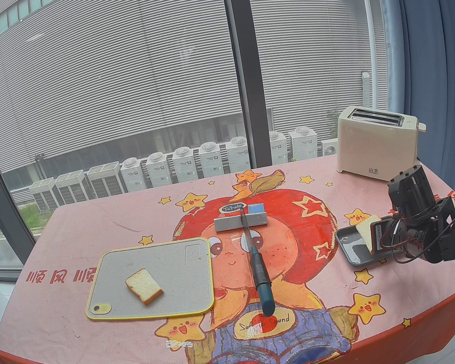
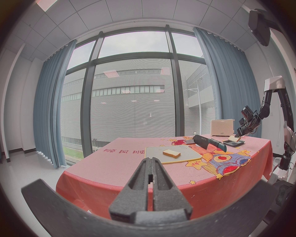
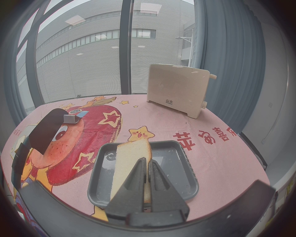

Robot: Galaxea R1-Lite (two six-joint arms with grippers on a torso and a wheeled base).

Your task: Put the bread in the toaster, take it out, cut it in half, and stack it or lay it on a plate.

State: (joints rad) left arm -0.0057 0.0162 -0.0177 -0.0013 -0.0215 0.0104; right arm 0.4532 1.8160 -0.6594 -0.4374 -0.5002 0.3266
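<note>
Pink cloth with a cartoon print is covering the round-fronted table (image 1: 64, 235) and draping over its near edge. Tall window (image 1: 108, 85) is running behind it with a dark mullion down the middle. Blue curtain (image 1: 439, 41) is hanging at the right edge of the head frame. Ribbed grey facade is showing outside.

Cream two-slot toaster (image 1: 378, 147), boxy with a smooth shell, is sitting at the table's upper right. Dark grey glossy tray (image 1: 353, 253) with rounded corners is lying right of centre, in front of the toaster and apart from it. Bread slice (image 1: 365, 228) is standing on edge in the tray, leaning. Right end effector (image 1: 379, 236) is pinching it, fingers closed narrow on the slice's near edge.

Grey rectangular cutting board (image 1: 180, 274) with a yellow rim is lying left of centre. Second slice (image 1: 144, 286) is lying flat on it, brown crust, pale crumb. Knife (image 1: 258, 266), dark blade and teal handle, is lying centre frame. Its blade end is propped on a small metal rest (image 1: 240, 221) and its handle is pointing at the near edge.

Left end effector (image 2: 151, 160) is hanging off the table's near left side, matte black fingers pressed together.
</note>
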